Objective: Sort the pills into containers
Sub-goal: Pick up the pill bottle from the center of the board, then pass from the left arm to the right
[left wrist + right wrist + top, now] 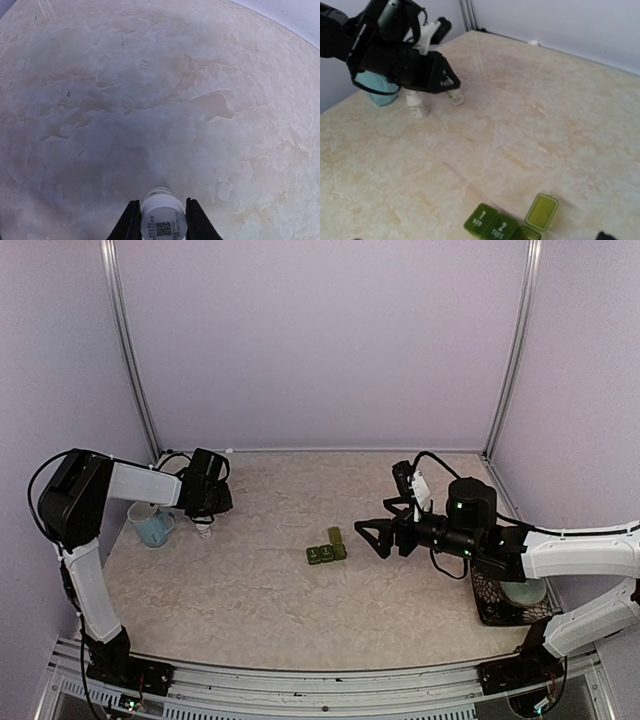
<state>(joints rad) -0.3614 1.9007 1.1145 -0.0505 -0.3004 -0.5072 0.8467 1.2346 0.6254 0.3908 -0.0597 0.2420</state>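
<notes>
**Status.** Early stage; no pill is visible in any view, loose or inside a compartment, so sorting proper appears not yet begun.

**Left side.** The left gripper is closed narrow on a small white bottle, one finger on each side. The bottle is near the left edge of the table, towards the far-left corner, just beside a light blue mug; whether its cap is on cannot be told.

**Right side.** The right gripper stands wide with nothing between its jaws, poised just right of the pill-box strip.

**Task item.** The pill-box strip lies about the middle of the table, well apart from the bottle. It has three joined dark green compartments; the lid of the right-hand end compartment is raised; the other two lids are down.

**Remaining, as judged.** Bring the bottle to the strip; dispense; open the two shut compartments; fill each.

**Markings.** The shut lids read "1 MON" and "2 TUES". The bottle carries a QR code label with print too small to read; no brand is legible.
</notes>
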